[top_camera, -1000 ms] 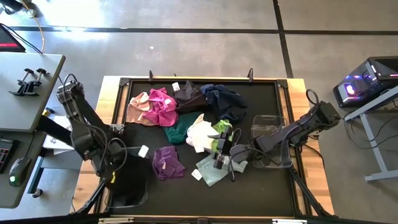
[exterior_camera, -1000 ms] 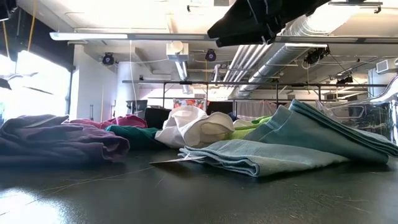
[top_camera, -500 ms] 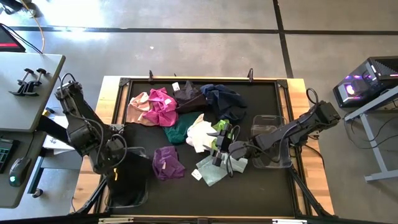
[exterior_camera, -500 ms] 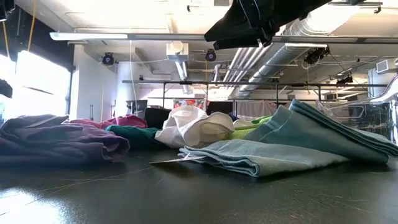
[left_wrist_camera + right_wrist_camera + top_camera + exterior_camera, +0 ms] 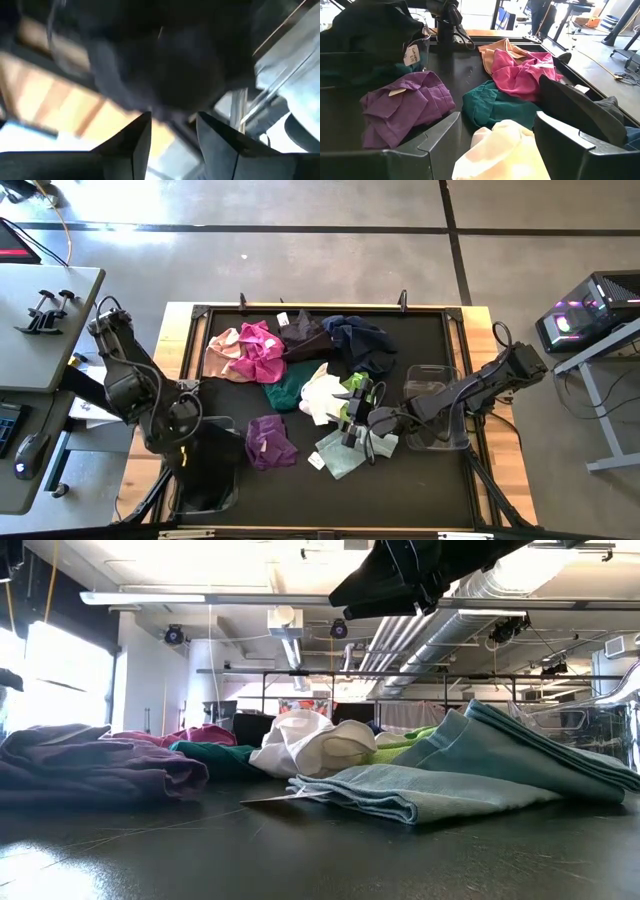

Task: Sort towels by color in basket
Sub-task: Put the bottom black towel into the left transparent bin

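Note:
Several towels lie piled on the black table: peach (image 5: pixel 222 352), magenta (image 5: pixel 260 350), black (image 5: pixel 305 335), navy (image 5: pixel 362 342), dark green (image 5: pixel 285 390), white (image 5: pixel 322 392), lime (image 5: pixel 358 385), purple (image 5: pixel 270 442) and pale teal (image 5: pixel 345 452). Another black towel (image 5: pixel 210 465) fills the clear basket (image 5: pixel 228 425) at the near left. My left gripper (image 5: pixel 172 132) is open over that basket, with this towel (image 5: pixel 165 65) just beyond its fingertips. My right gripper (image 5: pixel 497 125) hangs open above the white towel (image 5: pixel 500 150), clear of it. My left gripper stands open right at the black towel in the near-left basket, coming from above. The blurred dark cloth (image 5: pixel 170 107) begins at its fingertips, so I cannot tell whether the fingers touch it.
A second clear basket (image 5: pixel 435 415) stands at the table's right, under my right arm. A raised black frame (image 5: pixel 320 308) runs round the table. In the right wrist view, the purple (image 5: pixel 405 105), dark green (image 5: pixel 495 107) and magenta (image 5: pixel 520 70) towels lie ahead.
My right gripper has crept a little toward the table's far edge over the white and lime towels, staying open. My left arm has drawn back slightly toward the table's left edge above the near-left basket, where the black towel stays.

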Available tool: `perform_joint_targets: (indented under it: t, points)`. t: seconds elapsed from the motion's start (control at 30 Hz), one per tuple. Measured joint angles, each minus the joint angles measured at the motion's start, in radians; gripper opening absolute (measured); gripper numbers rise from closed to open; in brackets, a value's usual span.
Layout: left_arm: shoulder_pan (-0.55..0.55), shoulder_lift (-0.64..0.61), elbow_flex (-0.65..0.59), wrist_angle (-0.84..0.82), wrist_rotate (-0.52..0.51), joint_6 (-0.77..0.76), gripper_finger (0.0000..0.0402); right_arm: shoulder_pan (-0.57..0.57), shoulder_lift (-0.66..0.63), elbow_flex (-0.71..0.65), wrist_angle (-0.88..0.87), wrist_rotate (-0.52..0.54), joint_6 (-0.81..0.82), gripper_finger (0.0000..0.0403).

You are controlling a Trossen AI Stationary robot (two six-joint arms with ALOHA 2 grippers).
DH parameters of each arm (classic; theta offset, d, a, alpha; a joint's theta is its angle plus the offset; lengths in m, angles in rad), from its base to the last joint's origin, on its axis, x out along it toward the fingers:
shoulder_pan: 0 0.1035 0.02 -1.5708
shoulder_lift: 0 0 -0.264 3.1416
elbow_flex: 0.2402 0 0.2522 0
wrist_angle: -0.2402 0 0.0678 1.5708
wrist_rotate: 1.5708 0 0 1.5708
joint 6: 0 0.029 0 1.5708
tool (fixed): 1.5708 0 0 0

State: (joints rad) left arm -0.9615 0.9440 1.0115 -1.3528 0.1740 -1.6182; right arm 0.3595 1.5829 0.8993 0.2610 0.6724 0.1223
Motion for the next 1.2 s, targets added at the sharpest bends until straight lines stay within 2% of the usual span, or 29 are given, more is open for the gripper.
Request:
perform_joint_targets:
  t: [0.17, 0.27, 0.47, 0.53, 0.63, 0.93, 1.07, 1.2]
  points:
    - [0.000, 0.024, -0.007, 0.021, -0.095, 0.039, 0.0121, 0.000, 0.000, 0.000, 0.007, 0.000, -0.015, 0.0238]
    - [0.000, 0.043, -0.071, 0.063, -0.106, 0.070, 0.0096, 0.000, 0.000, 0.000, 0.017, 0.000, -0.019, 0.0238]
    - [0.000, 0.096, -0.292, 0.399, -0.115, 0.155, 0.0046, 0.000, 0.000, 0.000, 0.034, 0.000, -0.050, 0.0238]
    - [0.003, 0.125, -0.346, 0.527, -0.110, 0.238, 0.0032, 0.000, 0.000, 0.000, 0.049, 0.000, -0.061, 0.0238]
    - [0.023, 0.167, -0.390, 0.629, -0.109, 0.381, 0.0014, 0.000, 0.000, 0.000, 0.066, 0.000, -0.078, 0.0238]
    - [0.116, 0.282, -0.464, 0.753, -0.089, 0.641, 0.0002, 0.000, 0.000, 0.000, 0.073, 0.000, -0.079, 0.0238]
    - [0.164, 0.301, -0.466, 0.728, 0.043, 0.696, 0.0001, 0.000, 0.000, 0.000, 0.073, 0.000, -0.079, 0.0238]
    - [0.204, 0.286, -0.409, 0.570, 0.132, 0.664, 0.0000, 0.000, 0.000, 0.000, 0.073, 0.000, -0.084, 0.0238]
